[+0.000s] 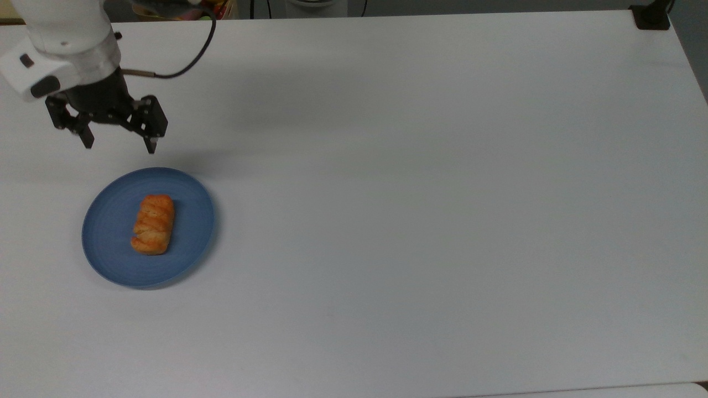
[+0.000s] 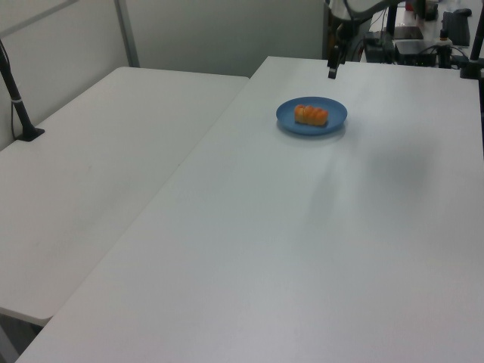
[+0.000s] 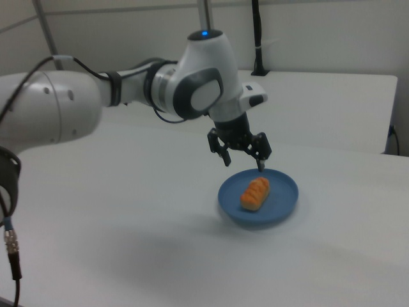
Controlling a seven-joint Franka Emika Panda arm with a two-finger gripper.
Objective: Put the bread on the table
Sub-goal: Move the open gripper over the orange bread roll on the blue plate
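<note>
The bread [image 1: 153, 224] [image 2: 311, 115] [image 3: 255, 193], a small golden-orange braided roll, lies in the middle of a round blue plate [image 1: 191, 243] [image 3: 285, 189]. The plate stands on the white table [image 1: 415, 221] [image 2: 302, 242] toward the top view's left. My gripper [image 1: 120, 147] [image 3: 243, 165] hangs open and empty, with the fingers pointing down. It is above the table just beyond the plate's rim, toward the top view's upper left, and touches neither plate nor bread. One dark finger [image 2: 331, 72] shows behind the plate in the left view.
A second white table [image 2: 98, 166] adjoins on the left view's left, with a black post [image 2: 17, 94] clamped to it. A black clamp [image 1: 651, 16] sits at the top view's upper right corner. My white arm [image 3: 77, 102] and its cable [image 1: 191, 58] stretch over the table.
</note>
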